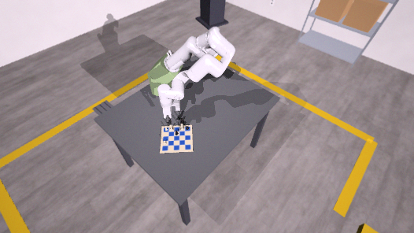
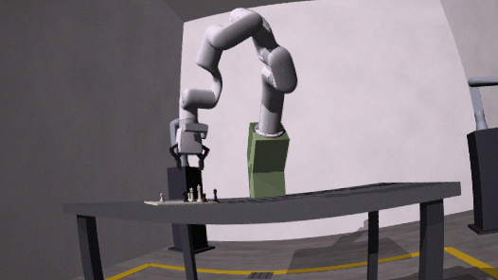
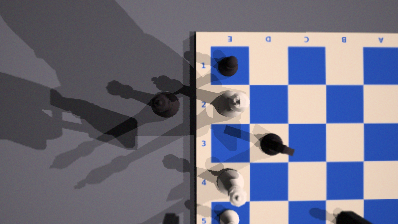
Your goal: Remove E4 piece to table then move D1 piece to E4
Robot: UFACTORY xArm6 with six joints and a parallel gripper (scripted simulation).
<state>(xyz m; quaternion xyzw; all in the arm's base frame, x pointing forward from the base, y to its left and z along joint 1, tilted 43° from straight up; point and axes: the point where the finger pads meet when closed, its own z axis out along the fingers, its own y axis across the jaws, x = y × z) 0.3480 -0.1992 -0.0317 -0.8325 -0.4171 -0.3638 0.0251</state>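
Wrist: dark piece [image 3: 165, 104] upright on table [image 3: 100, 190], tool [image 2: 189, 166] spread.

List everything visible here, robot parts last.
Table: one, dark grey, inside the floor tape.
Chessboard: one, blue and cream, on the table.
Black pieces on board: two, on E1 and D3.
White pieces: four, on E2, E4, E5, B5.
Dark piece: one, on the table beside E2.
Shelf rack: one, grey, back corner.
Floor tape: yellow.
Pedestals: one green, others dark, in the background.
Arms: one white, at the table; another in the background at the right.
Gripper: one, open, above the board.
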